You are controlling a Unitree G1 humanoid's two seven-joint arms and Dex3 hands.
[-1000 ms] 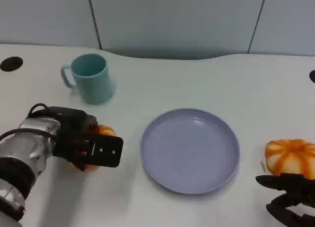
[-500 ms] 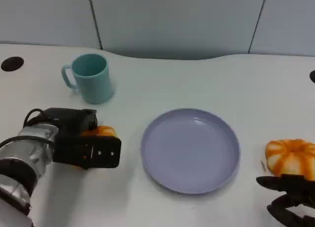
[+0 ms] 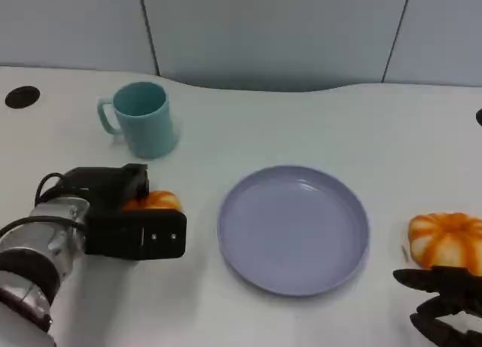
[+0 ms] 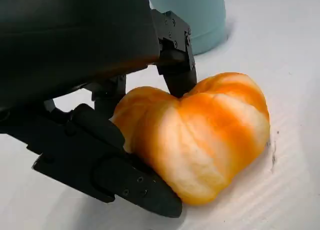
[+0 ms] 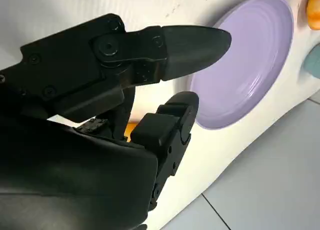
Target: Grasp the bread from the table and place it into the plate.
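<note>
We see our left hand (image 3: 135, 230) closed around an orange-striped bread (image 4: 200, 132) on the white table (image 3: 339, 114), left of the lavender plate (image 3: 294, 230), our right hand (image 3: 444, 305) loosely spread and holding nothing, no legible writing.

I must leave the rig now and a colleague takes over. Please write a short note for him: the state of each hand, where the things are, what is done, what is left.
Left hand: fingers closed around one bread, left of the plate; it looks to rest on the table.
Right hand: holds nothing, fingers apart, beside the second bread, right of the plate.
Plate: in the middle, nothing in it.
Done: grasp of the left bread.
Left: lift it, carry it over the plate, release. The teal mug stands behind the left hand.
</note>
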